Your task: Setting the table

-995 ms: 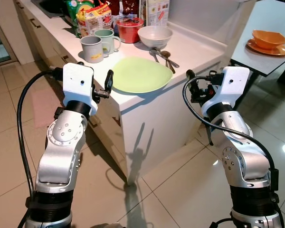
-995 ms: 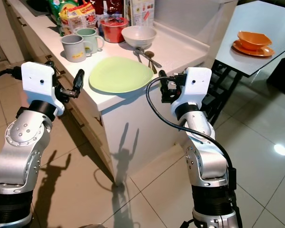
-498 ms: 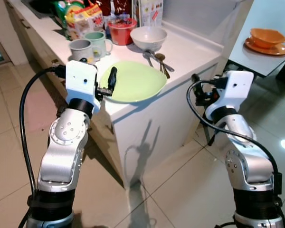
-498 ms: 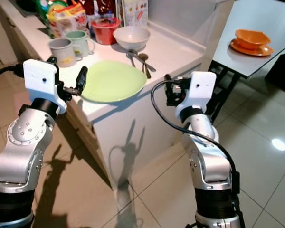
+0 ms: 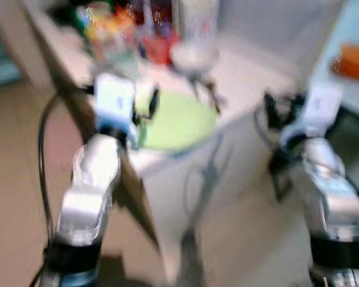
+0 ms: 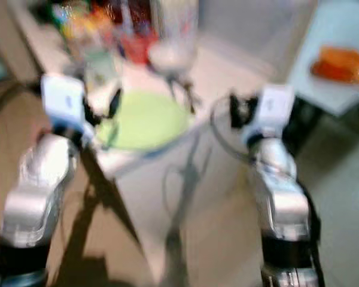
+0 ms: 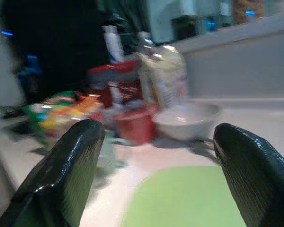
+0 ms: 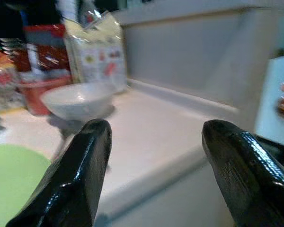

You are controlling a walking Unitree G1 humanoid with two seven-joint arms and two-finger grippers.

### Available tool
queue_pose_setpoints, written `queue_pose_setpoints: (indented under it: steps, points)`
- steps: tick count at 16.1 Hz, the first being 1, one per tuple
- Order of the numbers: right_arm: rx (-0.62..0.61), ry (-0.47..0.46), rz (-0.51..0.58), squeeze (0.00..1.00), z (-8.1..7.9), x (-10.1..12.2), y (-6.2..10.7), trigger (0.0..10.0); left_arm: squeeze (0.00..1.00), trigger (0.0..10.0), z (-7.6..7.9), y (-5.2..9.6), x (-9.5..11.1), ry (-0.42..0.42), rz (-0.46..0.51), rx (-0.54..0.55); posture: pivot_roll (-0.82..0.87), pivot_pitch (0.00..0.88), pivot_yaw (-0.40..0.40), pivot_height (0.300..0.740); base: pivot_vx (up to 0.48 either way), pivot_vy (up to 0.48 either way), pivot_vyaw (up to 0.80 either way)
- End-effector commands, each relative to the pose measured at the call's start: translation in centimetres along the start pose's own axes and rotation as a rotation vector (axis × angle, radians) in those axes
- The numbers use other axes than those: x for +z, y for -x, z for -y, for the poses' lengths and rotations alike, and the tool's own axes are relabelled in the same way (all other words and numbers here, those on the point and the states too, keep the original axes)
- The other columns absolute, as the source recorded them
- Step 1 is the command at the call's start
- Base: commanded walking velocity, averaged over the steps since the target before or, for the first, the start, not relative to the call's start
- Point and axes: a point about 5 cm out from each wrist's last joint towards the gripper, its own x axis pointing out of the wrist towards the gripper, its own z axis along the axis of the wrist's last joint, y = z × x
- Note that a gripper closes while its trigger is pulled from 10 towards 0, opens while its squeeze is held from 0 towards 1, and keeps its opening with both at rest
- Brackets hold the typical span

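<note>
With the head views smearing, the main risk is the left claw (image 5: 148, 103) misjudging its reach and shoving the green plate (image 5: 179, 119) into the bowl (image 5: 193, 55) and spoons behind it, or off the tabletop (image 5: 251, 89) corner. That claw is hovering open at the plate's left rim. To the right, the right claw (image 5: 270, 106) is waiting open off the tabletop's right edge, forearm raised.

light green plate (image 7: 189, 196), white bowl (image 8: 78, 100), red tub (image 7: 135, 124)

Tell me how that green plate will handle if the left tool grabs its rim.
The green plate looks flat, thin and rigid, so probably light. Its glossy face may slip between the open left tool fingers. It lies near the counter edge, so a push could tip it off.
</note>
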Motion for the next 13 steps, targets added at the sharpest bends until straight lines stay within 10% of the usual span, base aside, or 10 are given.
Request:
queue_pose_setpoints:
  steps: [1, 13]
  points:
    - [0.045, -0.005, 0.021, 0.0, -1.3, 0.6, -0.3, 10.0, 0.0, 10.0, -1.2, 0.3, 0.1, -0.025, 0.0, 0.039, 0.03, 0.0, 0.012, 0.74, 0.39, 0.0, 0.8]
    - [0.005, -0.045, -0.039, 0.0, 0.5, 0.2, -0.2, 10.0, 0.0, 10.0, -0.2, 0.7, -0.2, 0.011, -0.011, -0.024, 0.03, 0.0, 0.01, 0.74, 0.383, 0.0, 0.1]
